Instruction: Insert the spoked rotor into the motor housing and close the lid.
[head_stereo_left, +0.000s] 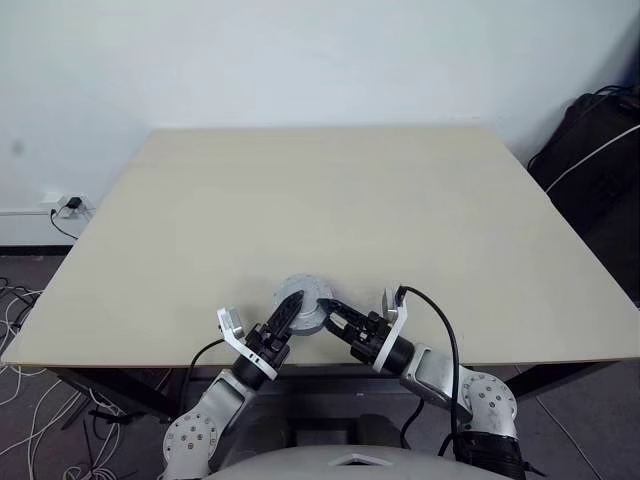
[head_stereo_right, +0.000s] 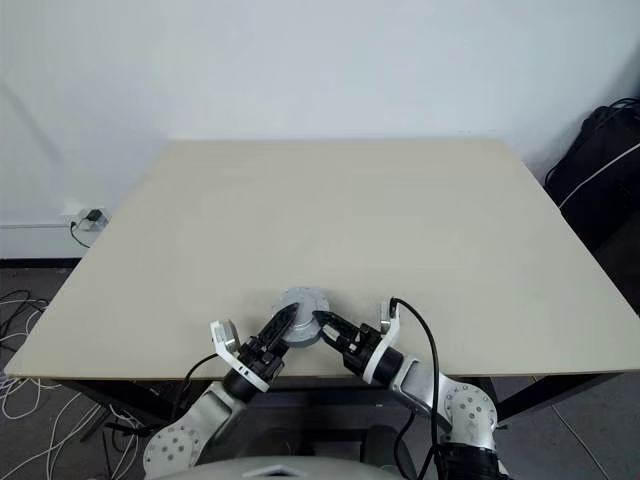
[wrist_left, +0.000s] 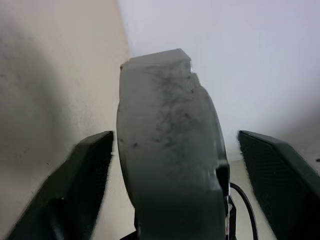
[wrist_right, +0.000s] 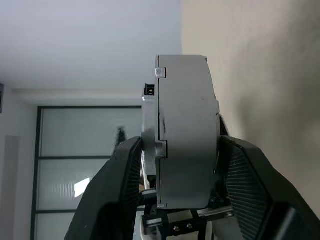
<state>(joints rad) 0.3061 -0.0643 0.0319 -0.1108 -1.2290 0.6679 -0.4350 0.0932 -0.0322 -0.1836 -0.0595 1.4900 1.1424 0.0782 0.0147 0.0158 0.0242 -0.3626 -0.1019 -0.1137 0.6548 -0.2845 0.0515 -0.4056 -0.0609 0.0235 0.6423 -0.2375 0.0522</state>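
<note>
Closed housing (head_stereo_left: 303, 303) w/ lid on sits at near tabletop (head_stereo_left: 330, 210) edge, gripped flat-to-flat by right end effector (head_stereo_left: 328, 312); left end effector (head_stereo_left: 297, 310) straddles it, fingers apart, no contact; judged final lid-seating—next: squeeze, confirm seam flush.

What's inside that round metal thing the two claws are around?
Its inside is hidden: the silver lid covers the motor housing, which the right gripper clamps. Whether the wheel sits inside cannot be seen.

beige table (head_stereo_left: 330, 200); floor cables (head_stereo_left: 25, 300); perhaps a bag (head_stereo_left: 600, 140)
</note>
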